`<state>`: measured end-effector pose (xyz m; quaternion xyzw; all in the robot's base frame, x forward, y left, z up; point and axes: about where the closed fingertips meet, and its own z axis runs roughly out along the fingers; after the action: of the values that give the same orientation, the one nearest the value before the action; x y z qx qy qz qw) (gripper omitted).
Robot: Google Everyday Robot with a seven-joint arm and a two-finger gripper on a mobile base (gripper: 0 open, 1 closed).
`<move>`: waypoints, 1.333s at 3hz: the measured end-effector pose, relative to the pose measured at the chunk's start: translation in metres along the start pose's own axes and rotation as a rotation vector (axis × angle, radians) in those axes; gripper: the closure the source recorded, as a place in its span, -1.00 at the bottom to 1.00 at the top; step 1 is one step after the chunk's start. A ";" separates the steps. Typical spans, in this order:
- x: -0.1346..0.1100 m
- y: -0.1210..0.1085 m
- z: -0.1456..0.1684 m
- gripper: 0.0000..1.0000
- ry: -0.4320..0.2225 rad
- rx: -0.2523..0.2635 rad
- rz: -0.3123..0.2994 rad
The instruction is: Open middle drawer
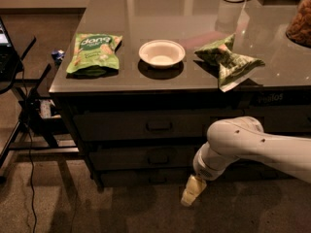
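Note:
The middle drawer (141,157) is a wide dark front under the counter, with a small dark bar handle (158,159) at its centre. Its front sits flush with the drawers above and below. My gripper (193,192) hangs from the white arm (252,144), pointing down and to the left. It is low, in front of the lowest drawer (141,178), to the right of and below the middle drawer's handle, not touching it.
The taller top drawer (136,126) has a like handle. On the counter (184,13) lie a green snack bag (95,52), a white bowl (162,53) and a dark green bag (228,61). A black stand with cables (26,115) is at left.

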<state>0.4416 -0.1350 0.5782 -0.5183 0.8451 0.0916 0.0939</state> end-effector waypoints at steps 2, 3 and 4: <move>-0.001 -0.031 0.048 -1.00 -0.027 0.014 0.001; -0.005 -0.054 0.075 -1.00 -0.052 0.036 0.010; -0.009 -0.065 0.092 -1.00 -0.081 0.051 0.022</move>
<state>0.5091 -0.1329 0.4881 -0.5023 0.8483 0.0920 0.1402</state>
